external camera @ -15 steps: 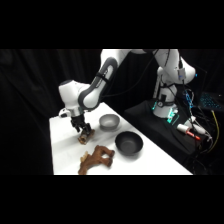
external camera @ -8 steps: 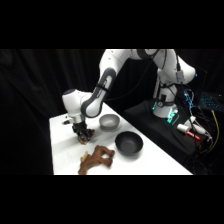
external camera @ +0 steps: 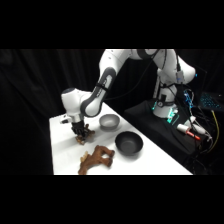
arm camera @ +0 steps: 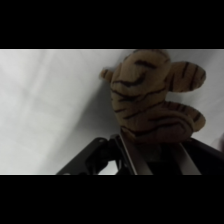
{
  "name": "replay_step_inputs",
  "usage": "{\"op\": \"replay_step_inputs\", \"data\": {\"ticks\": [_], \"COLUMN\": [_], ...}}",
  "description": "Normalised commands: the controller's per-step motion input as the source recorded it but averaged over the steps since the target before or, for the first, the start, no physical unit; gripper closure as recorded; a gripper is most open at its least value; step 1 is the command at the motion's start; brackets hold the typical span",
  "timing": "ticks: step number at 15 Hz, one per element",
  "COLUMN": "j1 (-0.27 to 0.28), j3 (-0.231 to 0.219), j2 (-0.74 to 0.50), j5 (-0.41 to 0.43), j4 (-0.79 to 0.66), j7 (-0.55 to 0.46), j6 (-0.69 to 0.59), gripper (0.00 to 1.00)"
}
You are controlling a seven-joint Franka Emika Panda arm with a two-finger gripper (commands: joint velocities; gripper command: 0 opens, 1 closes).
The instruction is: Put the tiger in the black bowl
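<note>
Jaws (arm camera: 150,160) of the white arm reach down at the small tan-and-brown striped toy tiger (arm camera: 150,97) and sit on either side of its lower body; in the wrist view the two dark fingers (arm camera: 125,155) rise from the bottom edge with the tiger wedged between them, so they look closed on it, though the exact contact is hidden in shadow. Seen from the side, the jaws (external camera: 81,132) hang low over the left part of the white tabletop (external camera: 62,150), and the tiger (external camera: 84,136) shows as a small brownish lump right under them, at or just above the surface; I cannot tell whether it touches.

Right of the tiger, toward the back, stands the small shiny grey metal bowl (external camera: 109,121). Nearer the front and further right stands the round matte black bowl (external camera: 129,144), well apart from the tiger, and nothing shows inside it. A larger dark reddish-brown animal figure (external camera: 96,159) lies on the tabletop in front of the jaws, just left of the black bowl.
</note>
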Motion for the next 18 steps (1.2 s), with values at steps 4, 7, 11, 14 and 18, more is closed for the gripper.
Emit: {"op": "replay_step_inputs", "data": {"ticks": [4,7,11,14,18], "j1": [0.154,0.212,0.182,0.150,0.130], "j3": [-0.101,-0.126,-0.041,0.022,0.042], "j2": [-0.40,-0.45,-0.55,-0.64,-0.60], "j5": [-0.165,-0.133,-0.059,0.007,0.073], "j4": [-0.13,-0.24,-0.46,-0.66,-0.73], "j7": [0.18,0.40,0.46,0.43,0.34], "j6": [-0.28,-0.38,-0.25,-0.06,0.10], "gripper": [0.91,0.92,0.92,0.92,0.92]}}
